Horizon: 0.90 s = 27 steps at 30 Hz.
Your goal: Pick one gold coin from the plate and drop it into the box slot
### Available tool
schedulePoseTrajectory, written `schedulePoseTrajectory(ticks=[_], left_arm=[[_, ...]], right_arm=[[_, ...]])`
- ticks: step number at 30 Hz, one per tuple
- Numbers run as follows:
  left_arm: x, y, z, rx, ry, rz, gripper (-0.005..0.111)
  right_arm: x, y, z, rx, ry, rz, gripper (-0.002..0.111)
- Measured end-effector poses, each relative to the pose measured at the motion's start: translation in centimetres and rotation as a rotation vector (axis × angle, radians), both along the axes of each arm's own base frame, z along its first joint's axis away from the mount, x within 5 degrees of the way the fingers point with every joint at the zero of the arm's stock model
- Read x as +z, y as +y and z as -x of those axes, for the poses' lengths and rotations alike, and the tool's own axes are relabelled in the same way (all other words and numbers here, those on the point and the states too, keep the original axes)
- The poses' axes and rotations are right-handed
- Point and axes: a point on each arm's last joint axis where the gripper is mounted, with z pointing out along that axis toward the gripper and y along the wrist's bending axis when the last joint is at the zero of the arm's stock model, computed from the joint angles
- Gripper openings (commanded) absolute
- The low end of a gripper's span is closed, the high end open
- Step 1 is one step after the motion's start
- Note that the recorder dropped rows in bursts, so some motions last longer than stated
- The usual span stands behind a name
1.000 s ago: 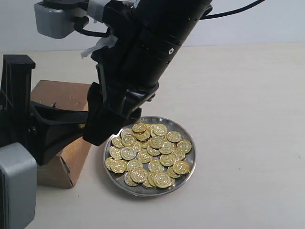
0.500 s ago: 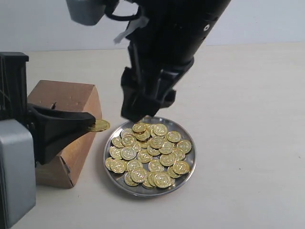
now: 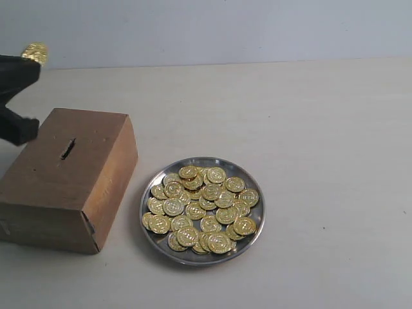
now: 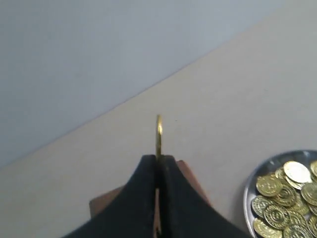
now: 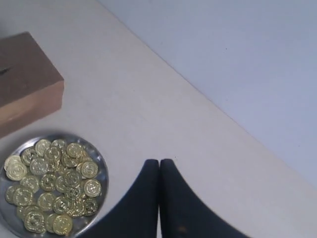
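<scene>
Coin (image 4: 159, 134) first: it is pinched edge-on between the closed tips of my left gripper (image 4: 158, 159), most of its disc standing clear of them. In the exterior view it sits high at the far left, above and beyond the box (image 3: 64, 187), not yet over the slot (image 3: 67, 149).

To do this step well, I judge I should turn my wrist until the coin's edge runs along the slit, bring it straight over the dark line, then lower until the rim is inside before I let go (a drop from this height would likely bounce off the cardboard).

My right gripper (image 5: 159, 164) has its fingers pressed together on nothing, held high over the table (image 3: 322, 129).

Half a second ago my right arm filled the exterior view just above the plate (image 3: 193, 261); now it is out of that view altogether. My left gripper held the coin flat and well above the table then, by the box's right edge in that view; it has since risen and swung away to the left. The heap of coins on the plate looks unchanged.
</scene>
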Motion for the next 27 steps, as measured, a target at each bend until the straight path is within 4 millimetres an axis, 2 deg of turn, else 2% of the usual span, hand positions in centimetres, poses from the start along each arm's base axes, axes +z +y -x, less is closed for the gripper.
schedulePoseTrajectory(ticks=[4, 10, 13, 15, 17, 19, 22, 27], left_arm=[[-1.5, 1.5, -1.9, 0.167, 0.12, 0.098, 0.0], [-3.3, 0.7, -2.8, 0.161, 0.242, 0.174, 0.0], [-3.8, -0.5, -2.2, 0.076, 0.341, 0.321, 0.0], [-3.6, -1.8, -1.4, -0.063, 0.439, 0.416, 0.0], [-3.2, -2.9, -0.3, -0.205, 0.552, 0.441, 0.0], [-2.9, -3.2, 0.2, -0.258, 0.636, 0.395, 0.0], [-2.7, -1.9, -0.6, -0.134, 0.72, 0.277, 0.0], [-1.6, 1.9, -4.1, 0.149, 0.764, 0.094, 0.0]], right_arm=[[1.4, -2.0, 2.1, -0.026, -0.009, -0.088, 0.0], [1.7, -3.5, 3.8, -0.036, 0.04, -0.104, 0.0], [1.7, -3.6, 3.9, -0.037, 0.042, -0.103, 0.0], [1.7, -3.6, 3.9, -0.036, 0.044, -0.104, 0.0], [1.6, -3.6, 3.9, -0.036, 0.046, -0.103, 0.0], [1.3, -3.5, 3.8, -0.037, 0.056, -0.093, 0.0], [0.3, -3.3, 3.6, -0.038, 0.081, -0.069, 0.0], [-1.6, -2.9, 3.4, -0.037, 0.138, -0.024, 0.0]])
